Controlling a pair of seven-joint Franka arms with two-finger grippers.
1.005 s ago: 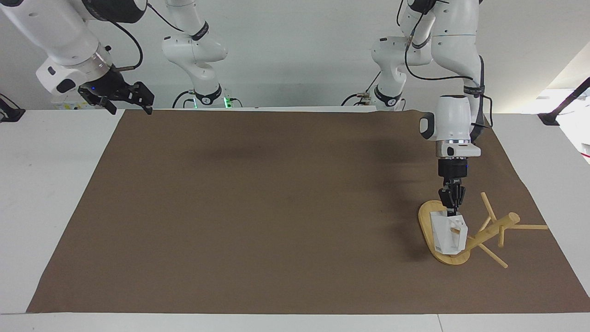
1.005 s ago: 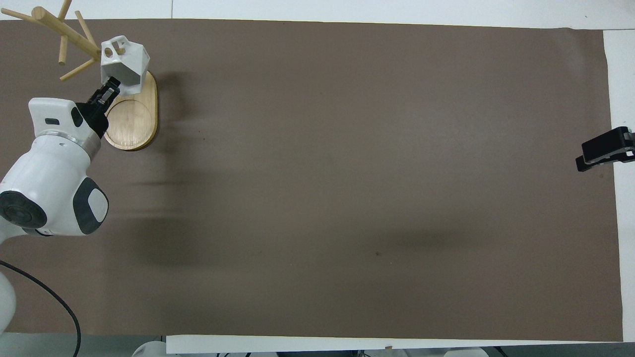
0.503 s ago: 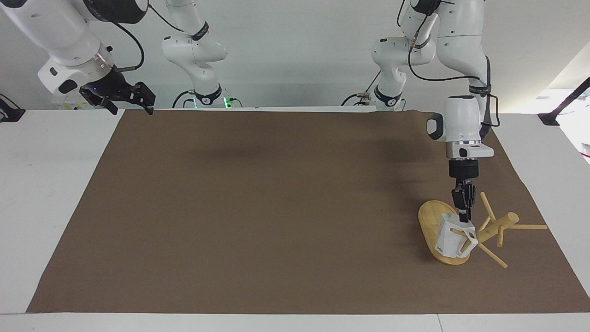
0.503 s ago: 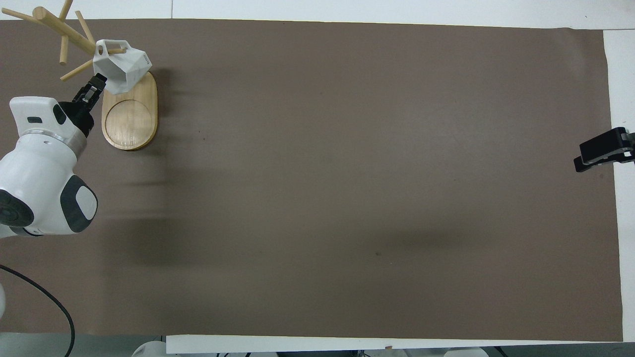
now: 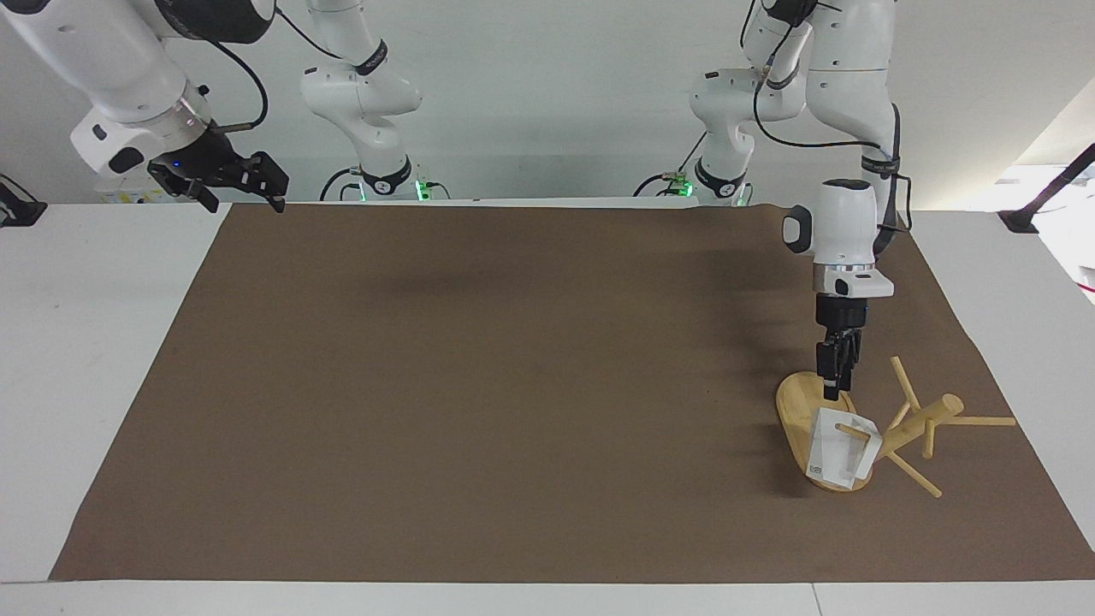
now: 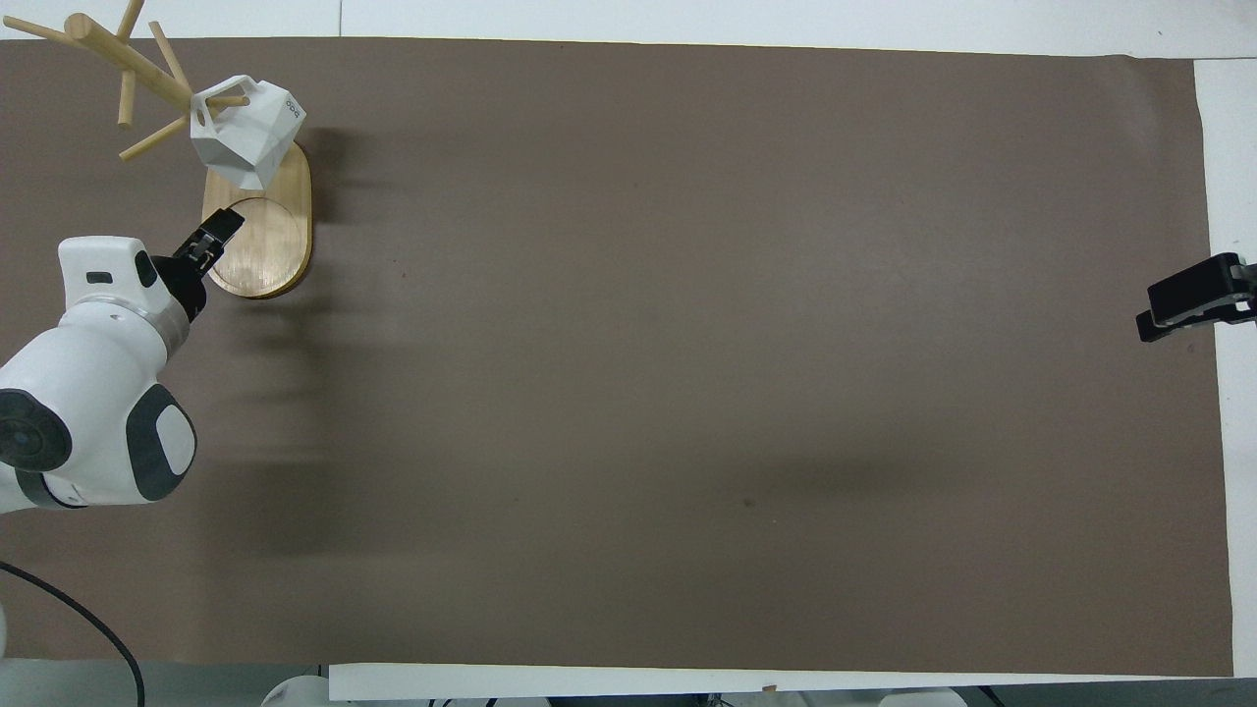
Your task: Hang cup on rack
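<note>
Cup [image 5: 834, 453] hangs by handle on rack [image 5: 890, 432] peg — left gripper [image 5: 831, 385] above rack base, holding nothing, finger state unclear; right gripper [image 5: 229, 181] spread, waiting at bench edge.

The left pincer [image 5: 830, 395] is held pointing down at a slant near the tabletop's left-arm end, wrist tilted, nothing gripped. The right pincer [image 5: 233, 181] is parked high over the middle of the edge at the right arm's end, waiting.

Rack [image 6: 257, 236] pegs cut off at the overhead view's edge — cup [image 5: 834, 458] hides only post's foot.
</note>
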